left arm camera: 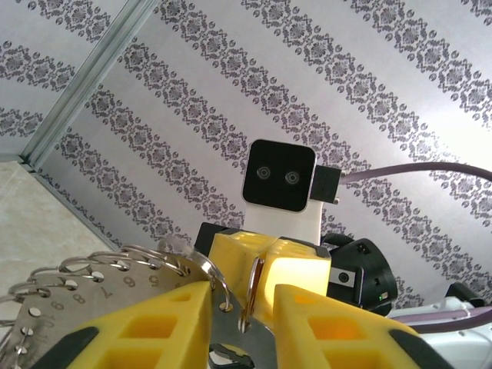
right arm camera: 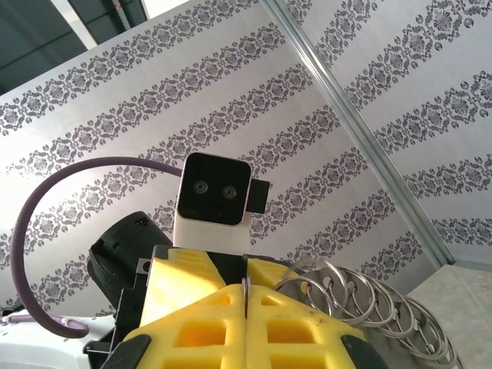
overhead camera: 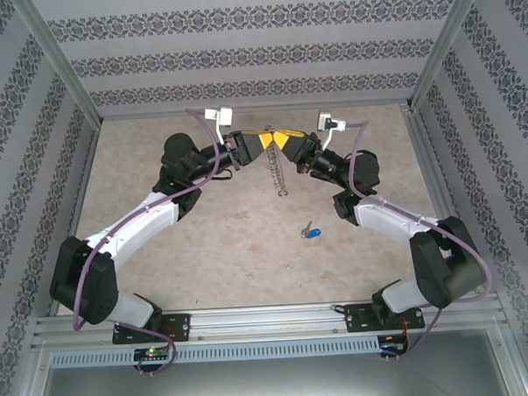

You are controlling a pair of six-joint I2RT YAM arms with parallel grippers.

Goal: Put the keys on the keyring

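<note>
Overhead, left gripper (overhead camera: 263, 144) and right gripper (overhead camera: 283, 141) meet tip to tip above the beige table (overhead camera: 205, 244), with the silvery linked metal keyring (overhead camera: 280, 173) dangling between them. The tiny blue-headed silver key (overhead camera: 311, 232) lies on the table, well apart. Left wrist: yellow fingers (left arm camera: 154, 327) stand apart around a ring wire, grip unclear. Right wrist: fingers (right arm camera: 200, 327) clenched on keyring (right arm camera: 361, 307) wire.
</note>
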